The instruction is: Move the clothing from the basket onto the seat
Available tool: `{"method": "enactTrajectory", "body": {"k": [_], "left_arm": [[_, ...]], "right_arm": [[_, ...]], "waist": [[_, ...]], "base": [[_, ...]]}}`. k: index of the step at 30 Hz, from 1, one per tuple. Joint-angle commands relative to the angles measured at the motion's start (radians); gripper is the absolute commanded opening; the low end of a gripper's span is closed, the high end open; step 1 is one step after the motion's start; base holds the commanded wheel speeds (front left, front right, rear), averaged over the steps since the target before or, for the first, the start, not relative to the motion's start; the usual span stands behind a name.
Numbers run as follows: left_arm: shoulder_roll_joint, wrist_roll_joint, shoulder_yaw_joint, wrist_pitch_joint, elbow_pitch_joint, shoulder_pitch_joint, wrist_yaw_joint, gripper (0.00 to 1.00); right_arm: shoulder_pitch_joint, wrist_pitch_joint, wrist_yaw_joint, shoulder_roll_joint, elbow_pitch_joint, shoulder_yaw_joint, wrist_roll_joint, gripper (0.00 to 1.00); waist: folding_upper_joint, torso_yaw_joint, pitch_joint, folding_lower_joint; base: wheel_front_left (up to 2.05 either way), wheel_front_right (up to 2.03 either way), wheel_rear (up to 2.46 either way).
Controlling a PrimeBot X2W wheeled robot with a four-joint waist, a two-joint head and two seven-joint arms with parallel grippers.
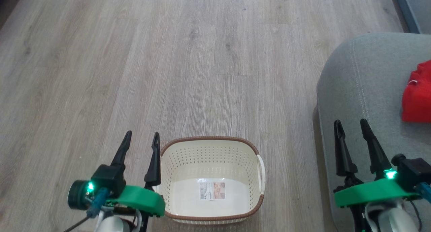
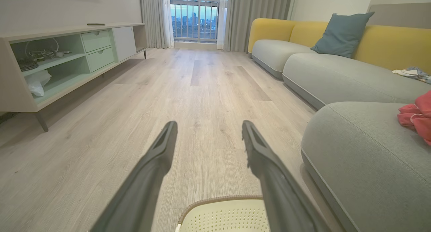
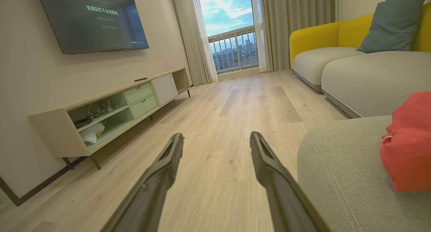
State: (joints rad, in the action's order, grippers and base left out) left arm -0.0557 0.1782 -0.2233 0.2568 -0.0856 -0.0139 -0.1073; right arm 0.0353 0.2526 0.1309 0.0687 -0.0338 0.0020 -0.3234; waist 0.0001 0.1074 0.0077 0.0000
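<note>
The left pincer (image 1: 141, 133) stood released, its two dark fingers parted with nothing between them. It hung low over the floor (image 1: 168, 57), and its inner finger lined up with the left rim of the basket (image 1: 188, 158); whether it touched could not be told. The right pincer (image 1: 350, 121) was likewise released and empty, poised above the near edge of the seat (image 1: 363, 90).

Between the two pincers the basket sat on the floor, well apart from the seat's side. Its perforated walls held nothing: the bare bottom showed, with the paper sticker (image 1: 212, 190) in plain sight. The red clothing (image 1: 417, 94) lay bunched on top of the seat, well in from the rounded corner and the pale stitched seam, a small white label at its upper edge.

Judging by that, the transfer looked finished, and the step in hand was a check and a clean withdrawal. To do it well, the left arm should lift straight away from the rim, not sweep sideways, since so light a basket would likely slide or tip. The right pincer should stay parted and pull back along the seat's near edge, clear of the soft fabric, which would likely snag and drag off.
</note>
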Motion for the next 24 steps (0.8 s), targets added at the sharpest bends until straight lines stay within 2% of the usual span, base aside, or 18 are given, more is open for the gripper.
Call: {"method": "enactTrajectory", "body": {"k": [1,11,22,23,24], "left_arm": [[0.005,0.011,0.042,0.005,0.025,-0.019,0.004,1.00],[0.005,0.061,0.059,0.005,0.012,-0.013,0.023,1.00],[0.005,0.118,0.063,0.005,-0.014,-0.010,0.065,1.00],[0.001,0.120,0.030,0.000,-0.043,0.017,0.064,0.00],[0.000,0.120,0.028,-0.001,-0.063,0.019,0.063,0.00]], "right_arm": [[-0.014,0.009,0.000,0.001,0.029,0.018,0.010,1.00],[-0.014,0.009,0.000,0.004,0.027,0.018,0.008,1.00],[-0.013,0.009,0.000,0.014,0.015,0.024,0.013,1.00],[0.000,0.000,0.000,0.001,-0.015,0.001,0.002,0.00],[0.001,-0.001,0.000,0.000,-0.034,0.003,0.003,0.00]], "waist": [[-0.0001,0.000,0.001,0.0000],[-0.0001,-0.001,0.003,0.0000],[-0.0001,-0.001,0.004,0.0000],[-0.0001,-0.002,0.004,0.0000],[-0.0001,-0.002,0.004,0.0000]], "base": [[0.00,0.00,0.00],[0.00,0.00,0.00],[0.00,0.00,0.00],[0.00,0.00,0.00],[0.00,0.00,0.00]]}}
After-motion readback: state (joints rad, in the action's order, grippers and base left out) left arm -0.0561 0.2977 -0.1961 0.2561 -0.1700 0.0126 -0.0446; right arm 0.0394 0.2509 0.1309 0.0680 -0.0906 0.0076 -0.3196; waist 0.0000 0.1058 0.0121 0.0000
